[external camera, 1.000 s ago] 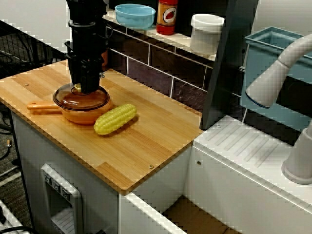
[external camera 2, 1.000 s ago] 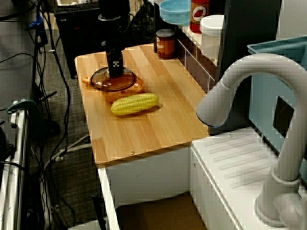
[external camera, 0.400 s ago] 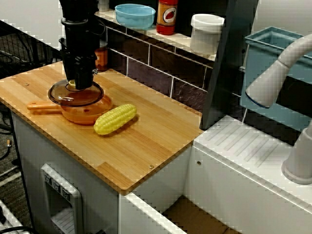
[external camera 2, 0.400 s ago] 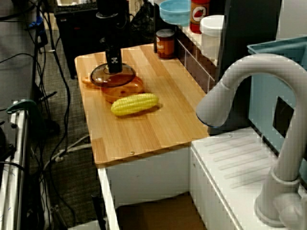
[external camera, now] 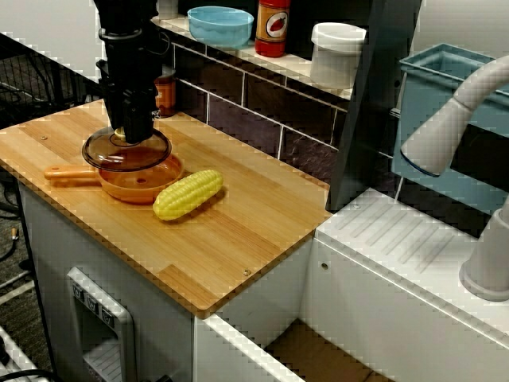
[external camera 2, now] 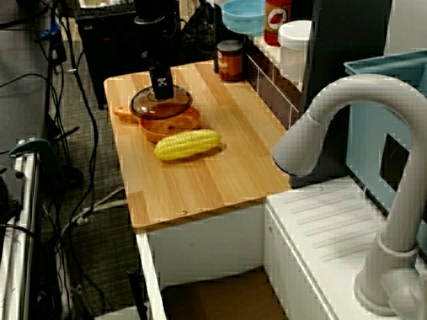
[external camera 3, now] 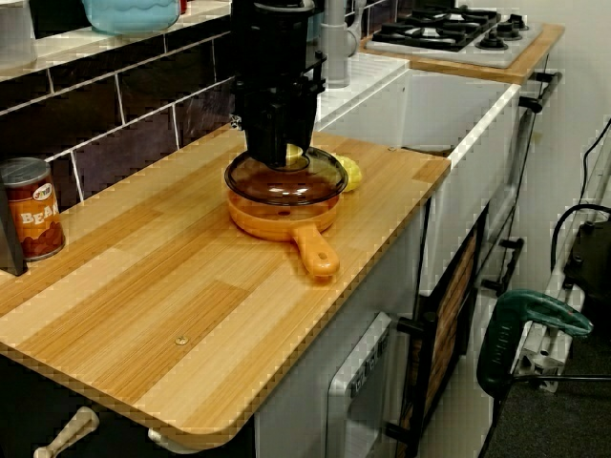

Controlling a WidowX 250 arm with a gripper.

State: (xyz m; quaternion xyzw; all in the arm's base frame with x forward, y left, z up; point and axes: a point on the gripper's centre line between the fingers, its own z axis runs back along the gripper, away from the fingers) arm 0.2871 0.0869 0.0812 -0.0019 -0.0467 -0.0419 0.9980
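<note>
In the front view my black gripper [external camera: 131, 135] is shut on the yellow knob of a glass lid [external camera: 127, 151]. The lid hangs a little above an orange pan [external camera: 147, 183] and sits slightly off to its left. The pan's handle [external camera: 70, 173] points left along the wooden counter [external camera: 238, 231]. A yellow corn cob [external camera: 188, 193] lies just right of the pan. From the sink end, the lid [external camera 2: 161, 104] overlaps the pan [external camera 2: 171, 125] under the gripper [external camera 2: 161, 90]. From the can end, the lid [external camera 3: 286, 177] covers most of the pan [external camera 3: 282, 216].
A bean can [external camera: 165, 94] stands by the tiled wall behind the gripper. A blue bowl [external camera: 219, 25], a red bottle [external camera: 272, 28] and a white tub [external camera: 337, 54] sit on the ledge. A grey faucet [external camera: 457, 119] and white drainboard [external camera: 398, 239] lie right.
The lid is still held above the pan with the gripper shut on its knob and has shifted slightly left. Pan and corn have not moved.
</note>
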